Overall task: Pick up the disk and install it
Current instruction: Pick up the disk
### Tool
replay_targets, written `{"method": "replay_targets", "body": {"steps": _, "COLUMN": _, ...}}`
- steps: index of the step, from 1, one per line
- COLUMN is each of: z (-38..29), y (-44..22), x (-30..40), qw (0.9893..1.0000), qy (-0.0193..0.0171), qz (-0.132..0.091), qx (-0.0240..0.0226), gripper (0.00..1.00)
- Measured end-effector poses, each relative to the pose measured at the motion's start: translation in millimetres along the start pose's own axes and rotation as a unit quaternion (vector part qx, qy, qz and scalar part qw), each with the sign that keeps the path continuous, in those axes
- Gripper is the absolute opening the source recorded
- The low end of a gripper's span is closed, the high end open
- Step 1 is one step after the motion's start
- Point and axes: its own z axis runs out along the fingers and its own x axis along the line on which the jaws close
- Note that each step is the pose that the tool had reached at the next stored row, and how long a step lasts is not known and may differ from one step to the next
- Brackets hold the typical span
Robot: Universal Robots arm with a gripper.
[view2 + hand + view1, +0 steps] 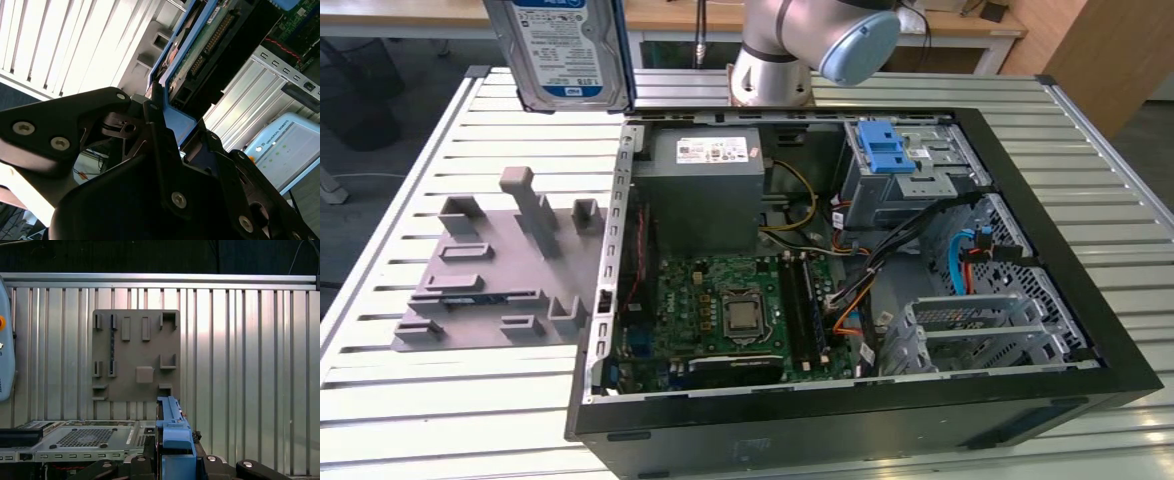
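Observation:
The disk [567, 50] hangs upright high above the table at the exterior view's upper left, label facing the camera and blue rails along its sides. In the second wrist view my gripper [177, 122] is shut on the disk [200, 45]; black fingers [155, 115] press on a blue rail and the green circuit board side shows. In the first wrist view the disk [172, 430] stands edge-on between the gripper [176, 460] fingers, over the table slats beside the case's edge.
The open computer case [854, 415] lies on the slatted table, with a grey power supply [707, 190] and a metal drive cage with a blue bracket [887, 150] inside. A grey fixture plate [494, 270] with upright posts lies to the case's left. A teach pendant [285, 145] sits nearby.

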Motion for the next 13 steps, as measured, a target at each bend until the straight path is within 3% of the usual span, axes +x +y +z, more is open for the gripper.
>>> {"method": "replay_targets", "body": {"steps": 13, "z": 0.0, "y": -2.8, "x": 0.0, "qw": 1.0000, "qy": 0.0000, "qz": 0.000, "qx": 0.0000, "gripper": 0.36}}
